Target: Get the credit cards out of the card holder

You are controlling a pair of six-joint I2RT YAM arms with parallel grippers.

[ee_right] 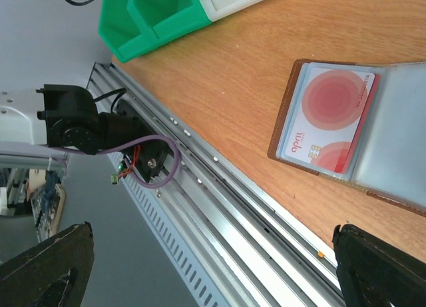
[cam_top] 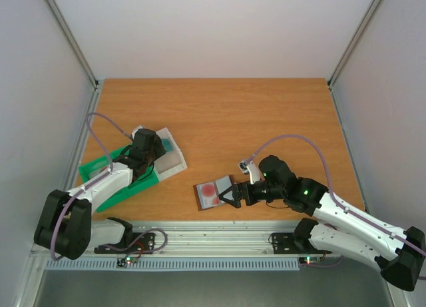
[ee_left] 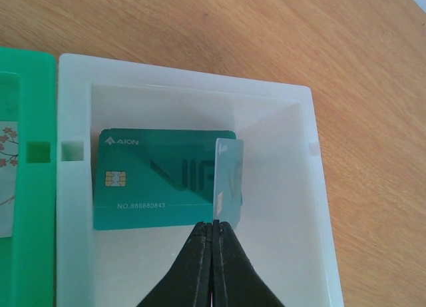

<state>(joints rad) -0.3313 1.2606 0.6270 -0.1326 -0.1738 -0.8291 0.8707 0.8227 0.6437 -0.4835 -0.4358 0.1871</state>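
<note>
At least 4 cards are being shown. 1 green card (ee_left: 153,180) is lying flat in the box (ee_left: 73,207). 1 pale card (ee_left: 228,177) is being pinched over it by the closed left gripper (ee_left: 213,230). 1 red-blotched card (ee_right: 329,114) is being kept in the opened holder (ee_right: 399,127), which is lying well right of the box, just ahead of the right gripper (cam_top: 231,195), whose fingers are being held wide apart.

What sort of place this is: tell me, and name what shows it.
Probably a lab robot test cell: a wooden tabletop boxed in by plain white walls, with two arms bolted to a metal rail at its near edge.
</note>
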